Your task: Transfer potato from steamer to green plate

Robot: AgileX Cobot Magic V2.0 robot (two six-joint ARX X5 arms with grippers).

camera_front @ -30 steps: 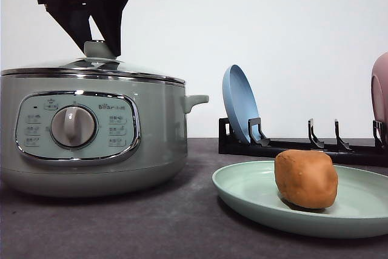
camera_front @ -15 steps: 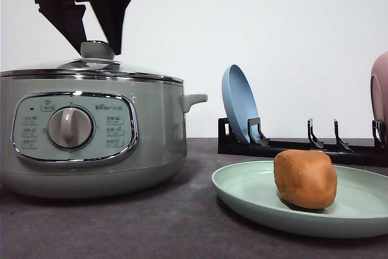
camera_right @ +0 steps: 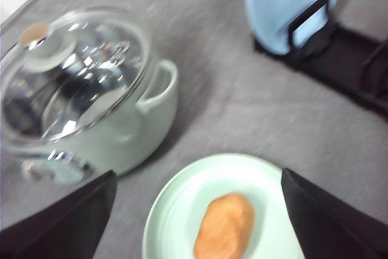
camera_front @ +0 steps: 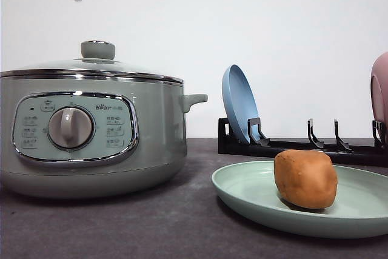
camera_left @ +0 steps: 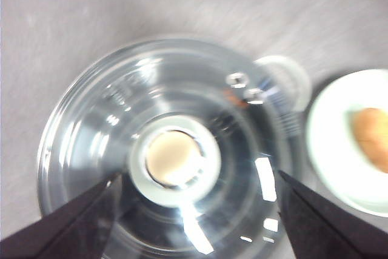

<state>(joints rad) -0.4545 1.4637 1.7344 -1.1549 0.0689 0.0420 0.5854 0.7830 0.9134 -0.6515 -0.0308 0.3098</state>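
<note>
Steamer (camera_front: 91, 128) sits at left on the counter (camera_front: 151, 228), glass lid (camera_left: 163, 150) on; left pincer (camera_left: 194, 222) hangs above the lid knob (camera_front: 97, 50) w/ fingers spread apart, empty. Potato (camera_front: 305, 178) rests on the green plate (camera_front: 254, 195) at right. Right pincer (camera_right: 197, 222) above it, fingers apart, prob. empty (blurry).

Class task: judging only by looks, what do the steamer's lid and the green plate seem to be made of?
Steamer lid: apparently clear glass with a metal rim; it is see-through and throws bright reflections. Its knob looks like matte plastic.
Green plate: probably matte plastic or melamine; its flat, even colour shows no gloss, though ceramic cannot be ruled out.
</note>
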